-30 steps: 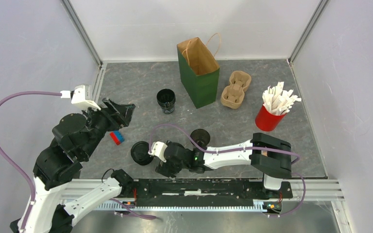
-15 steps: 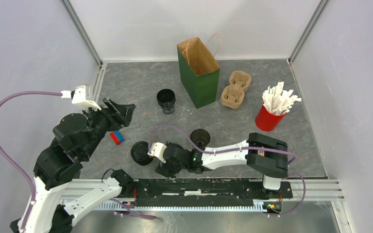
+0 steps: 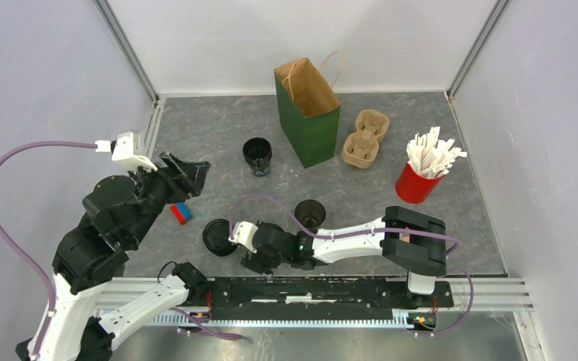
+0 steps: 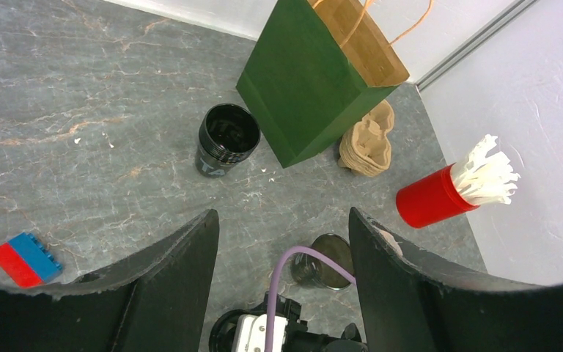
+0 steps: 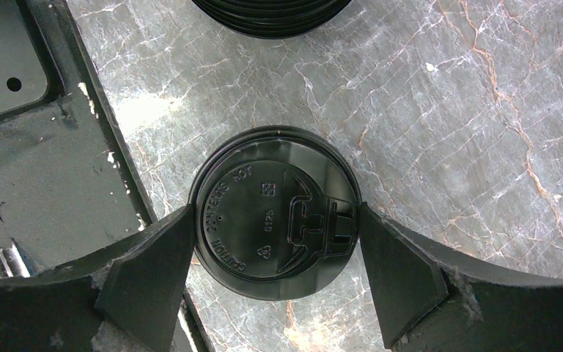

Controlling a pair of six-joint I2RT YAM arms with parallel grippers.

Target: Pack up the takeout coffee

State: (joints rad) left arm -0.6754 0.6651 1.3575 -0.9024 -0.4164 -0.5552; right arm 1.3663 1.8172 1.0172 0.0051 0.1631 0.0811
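Observation:
My right gripper (image 5: 275, 213) is low at the table's near edge (image 3: 250, 259); its fingers (image 5: 154, 279) touch both sides of a round black lid (image 5: 275, 220). I cannot tell whether a cup sits under it. A second black lidded piece (image 3: 217, 237) lies just left of it, and its ribbed edge (image 5: 271, 11) shows beyond the fingertips. An open black cup (image 3: 257, 154) stands left of the green paper bag (image 3: 308, 113). Another open black cup (image 3: 310, 213) stands mid-table. My left gripper (image 3: 188, 174) is open and empty, raised at the left (image 4: 284, 220).
The tan pulp carrier (image 3: 366, 138) lies right of the bag. The red cup of white packets (image 3: 419, 180) stands at the right. A red-and-blue brick (image 3: 181, 213) lies under my left gripper. The black base rail (image 5: 15, 147) runs beside the lid.
My right gripper has closed slightly on the lid. The left arm and the cups have not moved.

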